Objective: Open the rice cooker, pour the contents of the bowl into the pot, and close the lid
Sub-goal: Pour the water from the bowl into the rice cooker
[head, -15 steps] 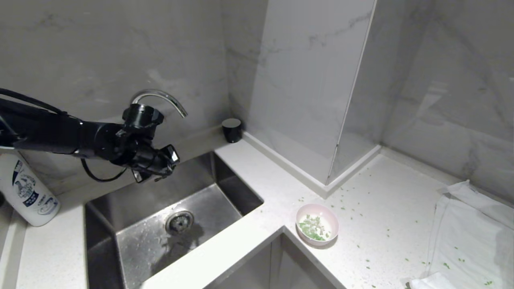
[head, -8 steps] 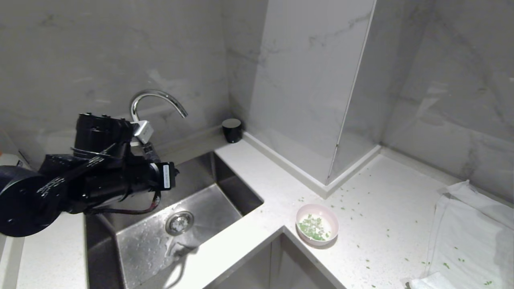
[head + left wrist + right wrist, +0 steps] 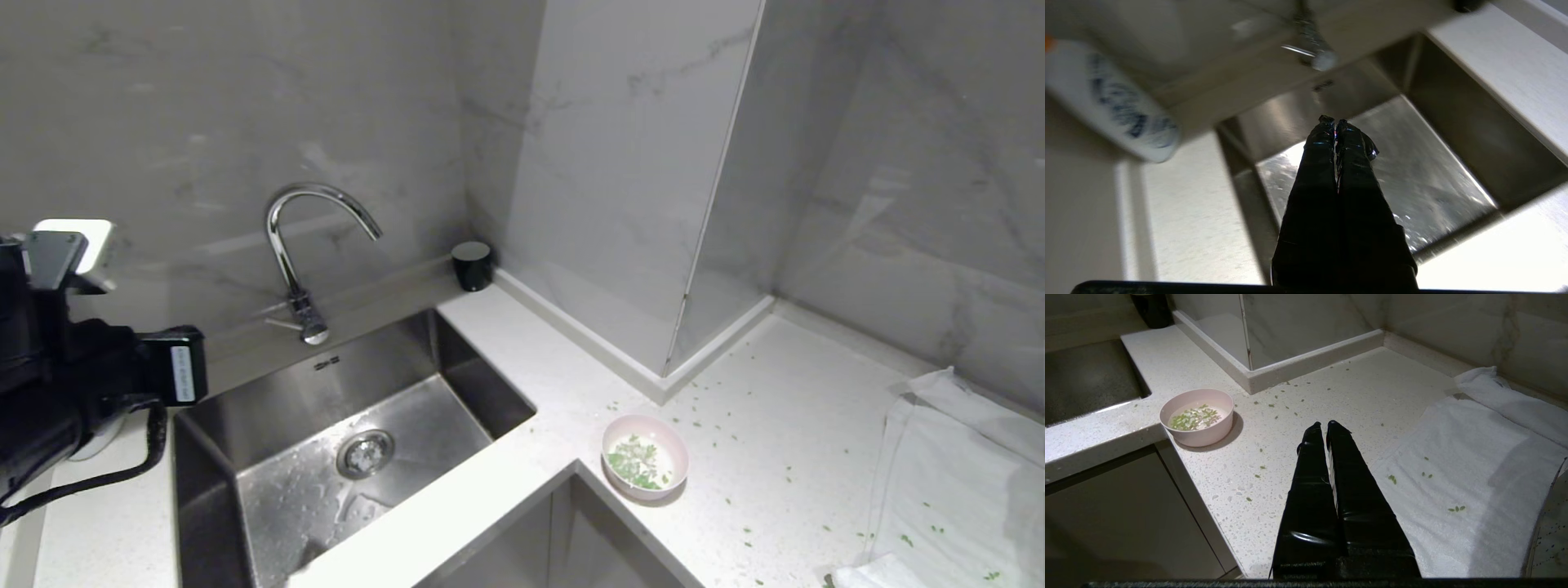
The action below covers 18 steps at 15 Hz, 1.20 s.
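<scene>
1. No rice cooker, pot or lid is shown in any view; the opening step is judged not yet begun, or its target lies outside what can be seen.
2. The bowl (image 3: 645,456) is found on the speckled white countertop (image 3: 784,425), right of the sink (image 3: 351,441) and at the near inner corner of the counter. It stands upright and untouched, well apart from both grippers.
3. The contents of the bowl (image 3: 638,464), small chopped green bits, are seen lying loosely in its white inside. More such bits are scattered on the counter around it and on the white towel (image 3: 963,482) at the far right.
4. The left gripper (image 3: 1335,122) is held above the left part of the sink, with its black fingers pressed together and nothing between them. In the head view only the arm's dark wrist housing is visible at the left edge.
5. The right gripper (image 3: 1323,428) is parked over the counter between bowl and towel, its taped fingers likewise closed and empty.
6. The next move is judged to call for the cooker to be found and its lid release pressed, before the bowl is lifted level so that nothing more is spilled.
7. Materials: the bowl is a smooth, round, pale pink vessel, probably plastic or glazed; the sink is brushed steel, wet near the drain; the curved faucet (image 3: 304,237) is polished chrome; the walls are glossy marble-patterned panels. A small black cylinder (image 3: 472,265) stands at the far corner, and a white bottle (image 3: 1118,106) lies left of the sink.
</scene>
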{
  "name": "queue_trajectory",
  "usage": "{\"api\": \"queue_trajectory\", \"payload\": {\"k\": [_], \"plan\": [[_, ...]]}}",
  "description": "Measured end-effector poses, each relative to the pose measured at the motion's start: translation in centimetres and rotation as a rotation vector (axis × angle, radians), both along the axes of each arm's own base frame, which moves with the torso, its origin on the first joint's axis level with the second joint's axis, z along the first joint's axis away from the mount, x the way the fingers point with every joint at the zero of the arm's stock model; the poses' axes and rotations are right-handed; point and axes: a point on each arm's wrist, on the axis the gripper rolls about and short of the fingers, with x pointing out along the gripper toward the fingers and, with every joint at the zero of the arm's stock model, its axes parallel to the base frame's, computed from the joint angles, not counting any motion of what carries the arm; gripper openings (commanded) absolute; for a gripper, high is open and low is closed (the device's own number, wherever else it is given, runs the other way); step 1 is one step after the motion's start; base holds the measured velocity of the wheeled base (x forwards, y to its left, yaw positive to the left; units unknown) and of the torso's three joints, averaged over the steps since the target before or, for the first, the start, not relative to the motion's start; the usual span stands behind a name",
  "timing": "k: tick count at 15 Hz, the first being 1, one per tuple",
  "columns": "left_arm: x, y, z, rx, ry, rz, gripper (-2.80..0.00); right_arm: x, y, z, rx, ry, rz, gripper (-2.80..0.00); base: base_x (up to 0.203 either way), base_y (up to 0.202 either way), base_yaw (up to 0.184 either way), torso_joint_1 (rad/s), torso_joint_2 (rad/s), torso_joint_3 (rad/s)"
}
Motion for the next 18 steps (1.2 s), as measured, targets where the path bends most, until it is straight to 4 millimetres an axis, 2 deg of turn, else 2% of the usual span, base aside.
{"api": "queue_trajectory", "payload": {"k": [5, 8, 11, 13, 15, 18], "plan": [[-5.4, 3.3, 2.2, -0.006, -0.179, 0.155, -2.8, 0.0, 0.0, 0.0, 0.0, 0.0, 0.0, -2.8, 0.0, 0.0, 0.0, 0.0, 0.0, 0.0], [-9.6, 3.9, 2.2, -0.031, -0.295, 0.134, -2.8, 0.0, 0.0, 0.0, -0.001, 0.0, 0.0, -2.8, 0.0, 0.0, 0.0, 0.0, 0.0, 0.0], [-14.0, 4.2, 0.0, -0.037, -0.379, 0.073, -2.8, 0.0, 0.0, 0.0, 0.0, 0.0, 0.0, -2.8, 0.0, 0.0, 0.0, 0.0, 0.0, 0.0], [-16.2, 4.4, -1.8, -0.008, -0.42, 0.09, -2.8, 0.0, 0.0, 0.0, -0.001, 0.0, 0.0, -2.8, 0.0, 0.0, 0.0, 0.0, 0.0, 0.0], [-18.0, 4.3, -3.5, 0.033, -0.459, 0.061, -2.8, 0.0, 0.0, 0.0, 0.0, 0.0, 0.0, -2.8, 0.0, 0.0, 0.0, 0.0, 0.0, 0.0], [-19.4, 4.0, -7.8, 0.055, -0.419, -0.051, -2.8, 0.0, 0.0, 0.0, -0.001, 0.0, 0.0, -2.8, 0.0, 0.0, 0.0, 0.0, 0.0, 0.0]]}}
